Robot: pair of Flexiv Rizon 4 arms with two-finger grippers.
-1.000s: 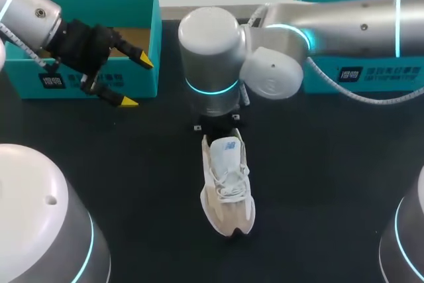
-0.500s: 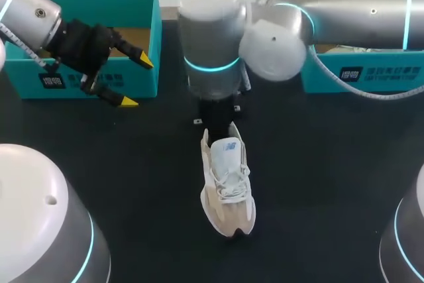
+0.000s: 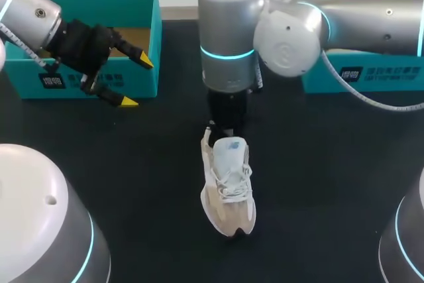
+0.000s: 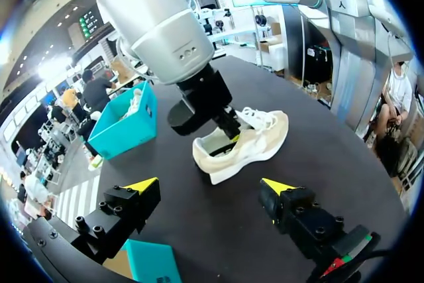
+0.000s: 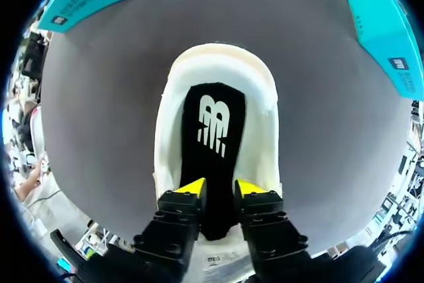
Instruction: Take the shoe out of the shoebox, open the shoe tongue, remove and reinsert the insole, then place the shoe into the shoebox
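Right fingers (image 5: 192,185) narrow, empty over the insole (image 5: 213,120) inside the shoe (image 5: 169,117) — peel up slow and straight so nothing tips — left fingers (image 4: 142,183) wide, empty.

Support surface: one table (image 3: 132,164) with a matte black top.

Items resting directly on the top:
- Shoe (image 3: 227,190): cream and white with white laces, upright on its sole near the middle of the top. The heel points to the far edge and the toe to the near edge. A black insole (image 5: 213,124) shows inside the opening.
- Left shoebox (image 3: 149,74): teal, open-topped, at the far left, well apart from the shoe.
- Right shoebox (image 3: 414,64): teal, open-topped, at the far right, well apart from the shoe.

The shoe stands between the two boxes and closer to the near edge than either
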